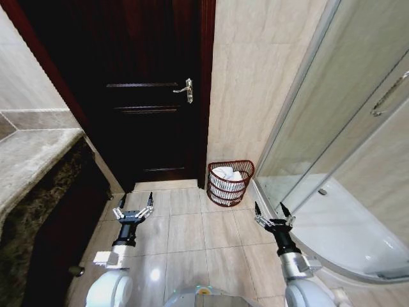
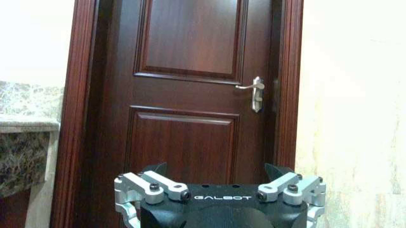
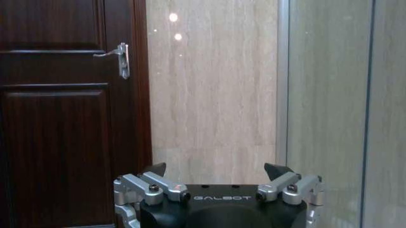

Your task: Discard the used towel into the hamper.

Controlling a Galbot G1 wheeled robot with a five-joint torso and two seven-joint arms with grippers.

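The hamper point(image 1: 230, 187), a small round reddish-brown wire basket, stands on the tiled floor against the beige wall, just right of the door. White towel cloth point(image 1: 227, 173) lies inside it. My left gripper point(image 1: 134, 203) hovers well above the floor to the hamper's left, open and holding nothing. My right gripper point(image 1: 269, 209) is a little nearer than the hamper and to its right, also open and holding nothing. In the left wrist view the left gripper point(image 2: 216, 168) points at the door. In the right wrist view the right gripper point(image 3: 216, 167) points at the wall between door and shower glass.
A dark wooden door point(image 1: 144, 96) with a metal handle point(image 1: 186, 90) is shut straight ahead. A marble counter point(image 1: 29, 160) runs along the left. A curved glass shower enclosure point(image 1: 345, 147) with a white tray point(image 1: 345, 230) takes up the right.
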